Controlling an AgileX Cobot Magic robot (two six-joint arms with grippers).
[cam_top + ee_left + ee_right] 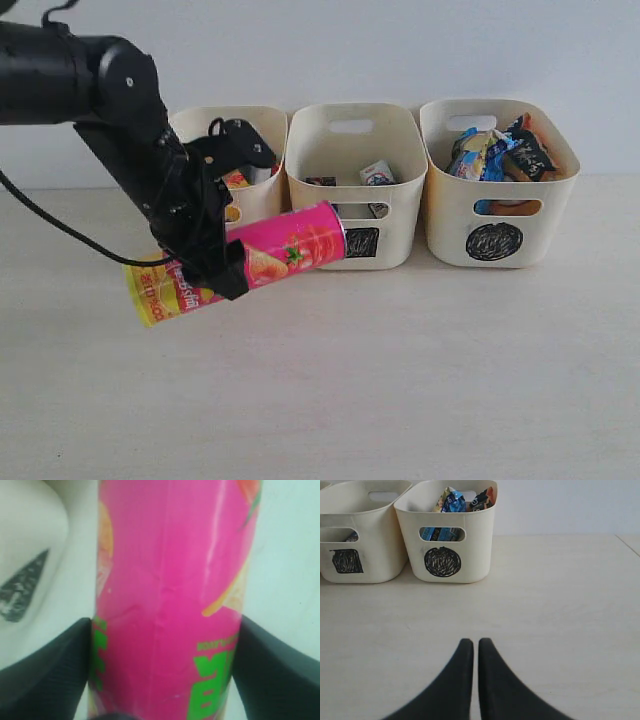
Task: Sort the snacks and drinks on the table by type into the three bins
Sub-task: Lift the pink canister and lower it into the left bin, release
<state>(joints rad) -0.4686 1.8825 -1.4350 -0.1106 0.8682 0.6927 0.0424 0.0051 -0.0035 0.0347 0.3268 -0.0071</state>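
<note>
My left gripper (215, 265) is shut on the pink-yellow chip tube (285, 250), gripping it across its middle. The tube is tilted, with its pink end raised toward the square-marked bin (400, 215) and its yellow end low over the table (400, 380). In the left wrist view the tube (170, 580) fills the space between the two black fingers (60, 670). The triangle-marked bin (30, 545) is just beside it. In the exterior view that left bin (262, 200) holds an orange-yellow item. My right gripper (476, 642) is shut and empty above bare table (560, 605).
A white and blue carton (377, 173) and a dark one (322, 181) lie in the square-marked bin. The circle-marked bin (450, 220) at the right holds crinkly packets (500, 150). The right wrist view shows that bin (480, 545) and the square one (380, 545).
</note>
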